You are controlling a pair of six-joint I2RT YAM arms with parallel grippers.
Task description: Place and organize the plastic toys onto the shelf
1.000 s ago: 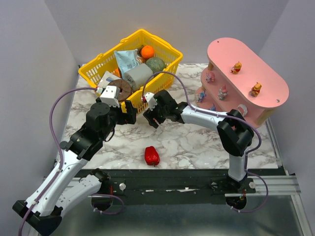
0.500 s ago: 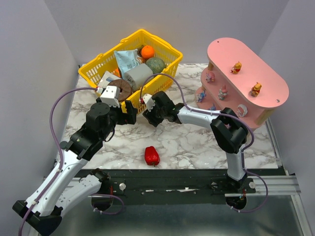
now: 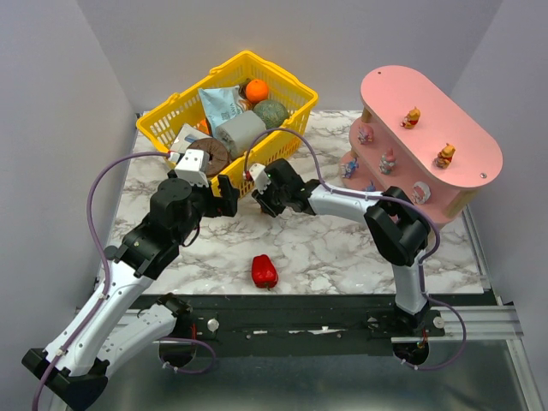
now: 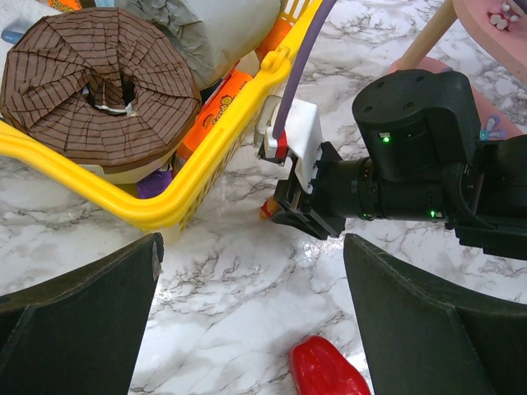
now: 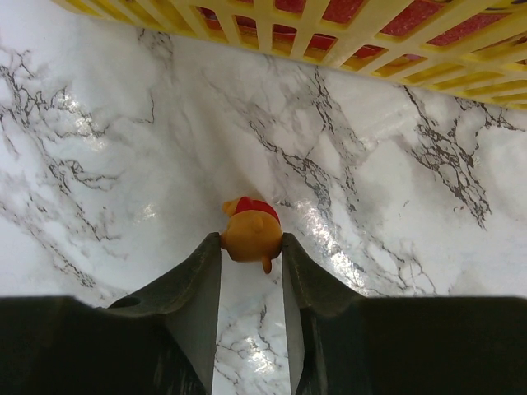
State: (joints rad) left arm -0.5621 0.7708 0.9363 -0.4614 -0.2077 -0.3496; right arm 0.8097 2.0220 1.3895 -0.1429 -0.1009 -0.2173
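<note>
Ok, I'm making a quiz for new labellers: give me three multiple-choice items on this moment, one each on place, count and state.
1. Where does the red pepper lie?
A) on the shelf's top board
B) on the table, near its front edge
C) on the shelf's lowest board

2. How many figurines stand on the shelf's top board?
A) none
B) five
C) two

3. The right gripper's fingers are:
A) closed on an orange figurine
B) spread over bare table
C) closed on the pepper

Key: 1 B, it lies on the marble by the arms' bases; 2 C, two orange ones show from above; 3 A, the wrist view shows both fingers against its sides.
</note>
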